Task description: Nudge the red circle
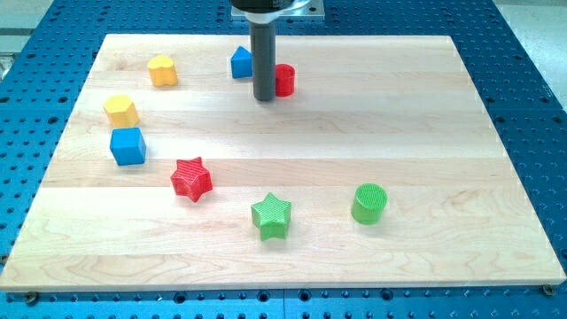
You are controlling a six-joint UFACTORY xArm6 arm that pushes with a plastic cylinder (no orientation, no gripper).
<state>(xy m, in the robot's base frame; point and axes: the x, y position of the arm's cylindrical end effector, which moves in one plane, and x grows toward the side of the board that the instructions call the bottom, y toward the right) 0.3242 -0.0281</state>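
The red circle [284, 80] stands near the top middle of the wooden board [399, 133]; its left part is hidden behind the dark rod. My tip [264, 98] rests on the board just left of and slightly below the red circle, seemingly touching it. A blue block [241, 63] sits just left of the rod, partly hidden by it.
A yellow block [162, 70] lies at the top left, another yellow block [121, 110] and a blue cube [128, 146] at the left. A red star [191, 178], a green star [271, 215] and a green cylinder [369, 203] lie in the lower half.
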